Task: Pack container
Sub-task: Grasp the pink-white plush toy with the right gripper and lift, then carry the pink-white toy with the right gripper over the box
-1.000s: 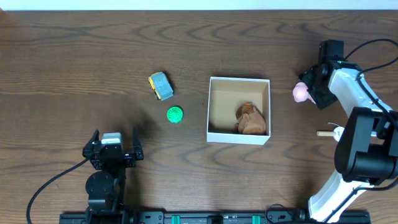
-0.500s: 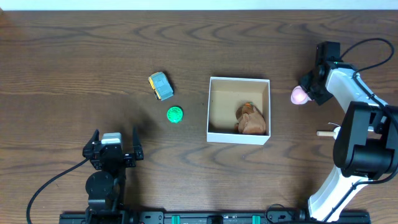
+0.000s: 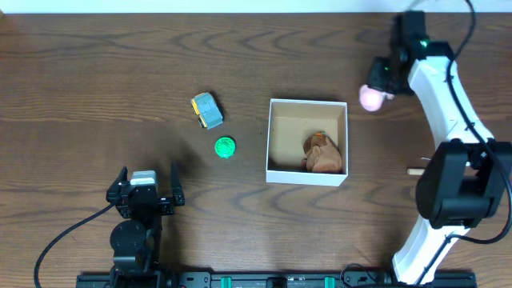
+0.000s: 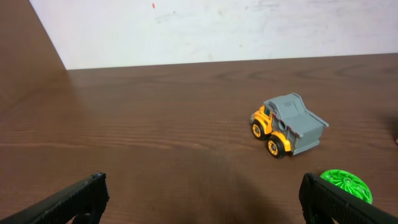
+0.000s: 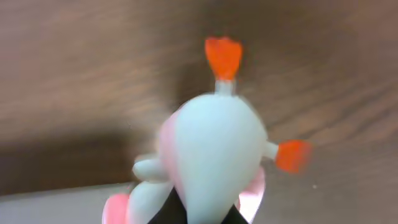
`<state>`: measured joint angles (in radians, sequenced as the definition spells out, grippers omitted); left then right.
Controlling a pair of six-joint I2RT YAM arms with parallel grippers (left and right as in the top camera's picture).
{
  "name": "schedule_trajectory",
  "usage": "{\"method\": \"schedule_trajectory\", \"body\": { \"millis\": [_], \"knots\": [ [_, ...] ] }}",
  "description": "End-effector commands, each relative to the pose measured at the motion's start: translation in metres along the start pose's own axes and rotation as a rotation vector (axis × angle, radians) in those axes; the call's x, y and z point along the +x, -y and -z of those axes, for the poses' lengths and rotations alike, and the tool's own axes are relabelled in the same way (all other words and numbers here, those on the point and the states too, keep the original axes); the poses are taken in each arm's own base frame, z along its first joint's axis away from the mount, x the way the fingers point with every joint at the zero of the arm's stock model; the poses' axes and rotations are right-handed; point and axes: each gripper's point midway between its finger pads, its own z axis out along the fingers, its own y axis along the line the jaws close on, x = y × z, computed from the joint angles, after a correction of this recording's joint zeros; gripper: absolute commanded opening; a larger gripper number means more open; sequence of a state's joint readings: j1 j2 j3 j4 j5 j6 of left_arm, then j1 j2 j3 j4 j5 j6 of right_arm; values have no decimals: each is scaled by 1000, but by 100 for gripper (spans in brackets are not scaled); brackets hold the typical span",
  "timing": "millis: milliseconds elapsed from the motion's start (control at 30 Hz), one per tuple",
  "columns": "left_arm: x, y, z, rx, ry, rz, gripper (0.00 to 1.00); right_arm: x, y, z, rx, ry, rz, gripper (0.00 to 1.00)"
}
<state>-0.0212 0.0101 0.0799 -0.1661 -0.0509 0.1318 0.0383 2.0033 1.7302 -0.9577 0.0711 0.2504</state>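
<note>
Progress of packing, shown from overhead and from both wrists. 1 item, a brown toy, lies inside the box, close to its right wall. The box stands open at mid-bench, and most of its brown floor is bare.

A 2nd item, a pink-and-white toy, is clamped in the right fingers. It sits just beyond the box's upper right corner, outside the rim, and appears lifted off the bench. In the right wrist view this toy fills the middle of the frame, showing orange tips against blurred wood. The step in hand is judged to be carrying this toy to the box. Release over the box floor is not yet done.

2 further items lie on the bench left of the box: a grey-and-yellow truck and a green disc. They are near each other and apart from the box.

The left fingers are spread wide and hold nothing. They sit near the front edge, well apart from both items. The left wrist view shows the truck and disc ahead of them.

A small pale peg lies at the right, partly hidden by the right arm. Whether it belongs to the load cannot be told.

Estimate: 1 item packed, 1 in the fingers, 2 untouched.
</note>
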Motion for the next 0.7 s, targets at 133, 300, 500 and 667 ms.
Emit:
{"method": "schedule_trajectory", "body": {
  "millis": [133,300,500,667],
  "knots": [
    [14,3,-3,14,-30,-12,98,-2,-52,56,-62,13,486,1],
    [14,3,-3,14,-30,-12,98,-8,-77,93,-84,67,631,1],
    [14,3,-3,14,-30,-12,98,2,-119,128,-219,123,883,1],
    [14,3,-3,14,-30,-12,98,45,-145,138,-389,95,1317,1]
  ]
}}
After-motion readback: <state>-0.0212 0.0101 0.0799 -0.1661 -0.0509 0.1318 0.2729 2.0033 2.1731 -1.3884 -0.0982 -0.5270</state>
